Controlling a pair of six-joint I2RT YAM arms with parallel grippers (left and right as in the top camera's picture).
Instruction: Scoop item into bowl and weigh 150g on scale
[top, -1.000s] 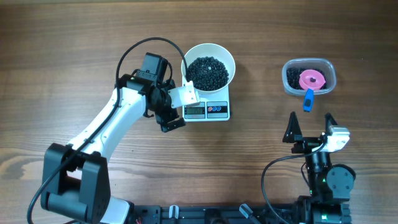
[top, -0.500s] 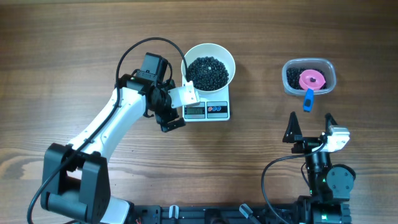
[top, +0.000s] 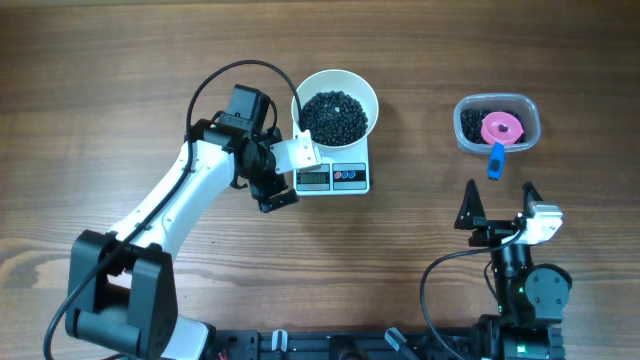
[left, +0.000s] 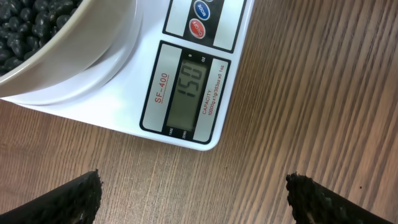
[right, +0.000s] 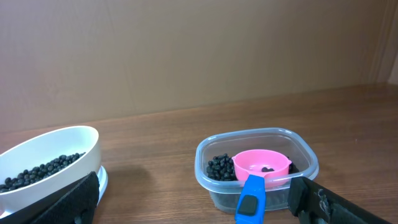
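The black pellets (top: 335, 115) lie heaped in the white bowl (top: 335, 80), which stands on the scale (top: 352, 180); its display (left: 189, 93) reads 1501. The left claw (left: 196, 196) hangs spread and empty over the bench (top: 120, 80) by the scale's corner. The right claw (top: 500, 208) is also spread and empty, near the clear tub (top: 533, 120) that holds a pink scoop (top: 501, 129).

Readable print stands only on the flat white rectangular digital scale (left: 124, 106), seen in the left wrist view.

Its grey LCD display (left: 189, 93), at the centre of the frame and turned sideways, shows the digits 1501. Red lettering along the display's left edge reads SF-400. A smaller red line along its right edge begins CAPACITY 10000g, and the rest is too fine to make out. The white lettering on the round red button (left: 197, 28) and the round blue button (left: 203, 7) at the top edge is too small to read. In the overhead view the display's digits are illegible.
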